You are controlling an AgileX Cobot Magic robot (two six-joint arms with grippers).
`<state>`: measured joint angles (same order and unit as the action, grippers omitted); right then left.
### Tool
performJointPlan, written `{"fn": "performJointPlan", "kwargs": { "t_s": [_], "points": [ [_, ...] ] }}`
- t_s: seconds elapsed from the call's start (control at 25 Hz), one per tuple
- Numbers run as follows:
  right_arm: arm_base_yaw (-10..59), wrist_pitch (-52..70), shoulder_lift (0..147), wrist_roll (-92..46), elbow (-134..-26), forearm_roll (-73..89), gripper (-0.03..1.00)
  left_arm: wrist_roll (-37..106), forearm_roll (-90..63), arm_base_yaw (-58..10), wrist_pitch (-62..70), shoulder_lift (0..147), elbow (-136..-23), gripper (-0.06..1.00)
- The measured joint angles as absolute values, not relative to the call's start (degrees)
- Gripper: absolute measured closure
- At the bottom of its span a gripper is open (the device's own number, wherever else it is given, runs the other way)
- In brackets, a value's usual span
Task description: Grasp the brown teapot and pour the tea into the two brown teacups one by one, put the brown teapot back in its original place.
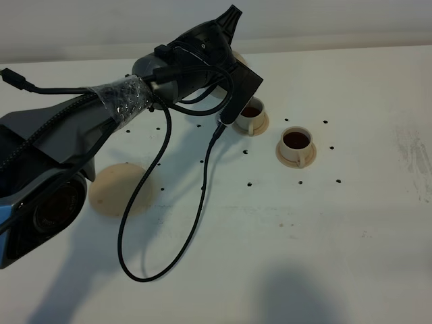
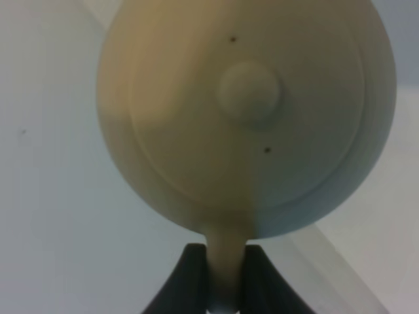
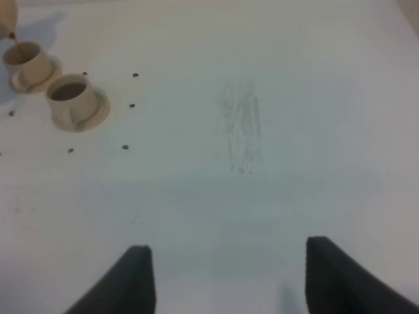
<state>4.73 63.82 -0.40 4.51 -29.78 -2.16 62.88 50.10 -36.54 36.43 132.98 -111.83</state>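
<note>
From the high camera, the left arm reaches across to the far teacup (image 1: 252, 115), hiding the brown teapot almost wholly; only a sliver of tan shows behind the wrist. Both that cup and the near teacup (image 1: 296, 143) show dark tea inside, so the pour looks nearly finished. The round coaster (image 1: 120, 188) lies bare on the table (image 1: 351, 229), well apart from the cups. The risk here is overfilling the far cup if the tilt holds, or clipping it with the arm on withdrawal.

At the left wrist, the left pincer (image 2: 228, 278) is clamped on the handle of the brown teapot (image 2: 249, 111), whose knobbed lid faces the lens. The lid may slide off at this tilt, and the narrow grip may let the pot swing.

At the right wrist, the right pincer (image 3: 226, 275) hangs spread wide and empty above bare table, with the cups far off; it poses little danger.
</note>
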Motion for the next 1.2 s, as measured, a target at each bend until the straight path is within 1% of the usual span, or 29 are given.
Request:
{"fn": "performJointPlan", "kwargs": {
  "t_s": [1.2],
  "points": [
    [4.73, 63.82, -0.40, 4.51, -29.78, -2.16, 0.48, 64.37, 52.11, -37.66, 36.27, 132.94, -111.83, 0.94]
  ]
}}
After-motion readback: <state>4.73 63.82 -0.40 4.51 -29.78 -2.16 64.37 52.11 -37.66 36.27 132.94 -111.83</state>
